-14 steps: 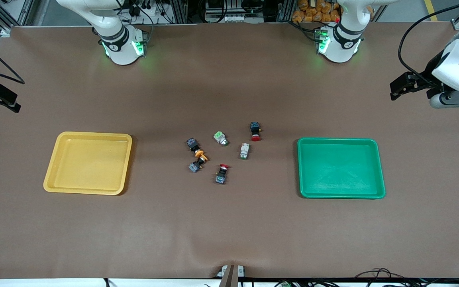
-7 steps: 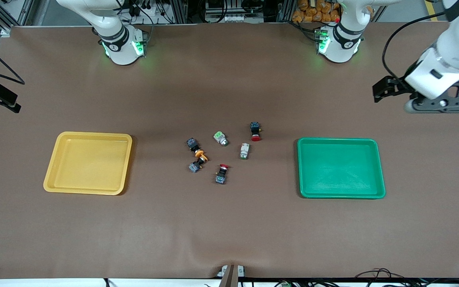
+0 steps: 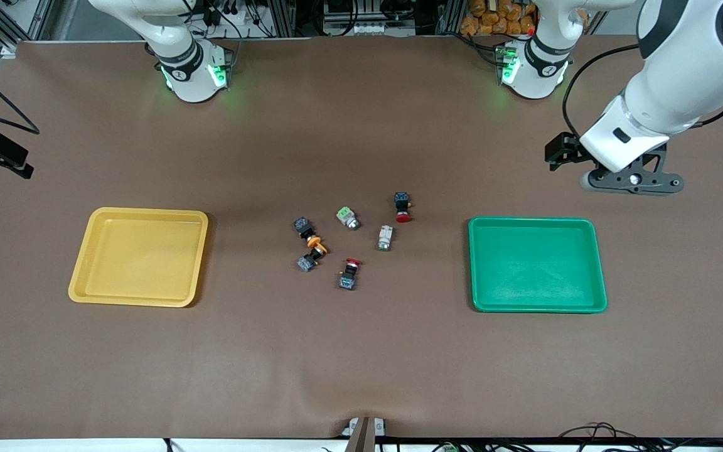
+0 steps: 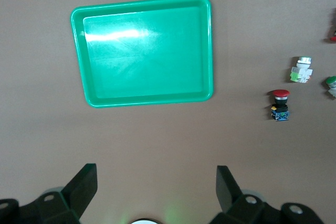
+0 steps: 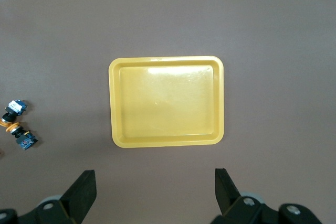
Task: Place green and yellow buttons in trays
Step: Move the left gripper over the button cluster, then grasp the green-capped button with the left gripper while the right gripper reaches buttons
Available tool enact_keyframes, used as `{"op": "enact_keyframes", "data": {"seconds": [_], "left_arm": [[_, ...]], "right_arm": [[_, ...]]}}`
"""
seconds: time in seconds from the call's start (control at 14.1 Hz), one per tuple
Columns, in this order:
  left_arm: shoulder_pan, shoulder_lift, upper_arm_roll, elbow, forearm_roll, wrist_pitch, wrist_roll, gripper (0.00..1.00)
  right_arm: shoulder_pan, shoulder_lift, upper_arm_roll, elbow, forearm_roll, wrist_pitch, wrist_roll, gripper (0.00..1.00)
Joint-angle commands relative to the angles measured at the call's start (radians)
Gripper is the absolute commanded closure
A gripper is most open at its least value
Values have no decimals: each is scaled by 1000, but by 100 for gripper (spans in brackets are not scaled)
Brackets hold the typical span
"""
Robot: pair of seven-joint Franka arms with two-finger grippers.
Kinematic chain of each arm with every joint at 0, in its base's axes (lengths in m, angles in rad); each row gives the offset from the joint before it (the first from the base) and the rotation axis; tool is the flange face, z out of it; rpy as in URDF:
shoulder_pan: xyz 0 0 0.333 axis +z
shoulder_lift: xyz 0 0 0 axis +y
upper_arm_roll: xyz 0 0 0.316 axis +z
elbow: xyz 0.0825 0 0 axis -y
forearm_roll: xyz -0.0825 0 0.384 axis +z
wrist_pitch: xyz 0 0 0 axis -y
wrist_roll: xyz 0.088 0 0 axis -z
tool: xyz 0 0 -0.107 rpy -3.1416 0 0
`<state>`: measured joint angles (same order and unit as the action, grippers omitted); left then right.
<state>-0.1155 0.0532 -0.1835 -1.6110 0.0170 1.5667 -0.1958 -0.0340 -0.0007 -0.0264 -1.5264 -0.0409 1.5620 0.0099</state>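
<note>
Nothing has been sorted yet: both trays lie bare on the brown worktop [image 3: 361,364], the yellow tray [image 3: 139,302] toward the right arm's end and the green tray [image 3: 537,308] toward the left arm's end, with all the buttons bunched between them. That spacing looks meant to give each arm its own tray to fill.

The left gripper [image 4: 156,182] hangs over bare worktop just beside the green tray's rim, jaws spread wide and holding nothing. The right gripper [image 5: 155,182] waits high over the worktop by the yellow tray, jaws equally wide and empty.

The two yellow-capped buttons [image 3: 310,245] lie on their sides, caps almost touching, their dark bodies pointing away from each other, one farther from the front camera and one nearer. The two pale-green buttons [image 3: 348,217] also lie flat; the farther one slants with its cap toward the front camera and the green tray, the other [image 3: 385,238] runs nearly straight toward the camera. Two red-capped buttons [image 3: 402,206] sit among them, one [image 3: 349,275] nearest the camera, and I judge they stay put.
</note>
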Motion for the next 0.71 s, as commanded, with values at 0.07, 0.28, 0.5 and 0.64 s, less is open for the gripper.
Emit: {"op": "enact_keyframes", "data": {"seconds": [0.07,0.28,0.5,0.64], "left_arm": [[-4,62,4,25,-6,22,-10,0],[-114,128,7,33,6,73,-10,0],[-170,203,3,33,-2,169,-19,0],[-264,259,7,39,0,191,-28,0]], "right_arm": [[-21,-4,13,-6,0,6,5,0],[-21,-4,13,-6,0,6,7,0],[-21,-2,13,-6,0,6,5,0],[-18,17,13,-6,0,10,2,0]]}}
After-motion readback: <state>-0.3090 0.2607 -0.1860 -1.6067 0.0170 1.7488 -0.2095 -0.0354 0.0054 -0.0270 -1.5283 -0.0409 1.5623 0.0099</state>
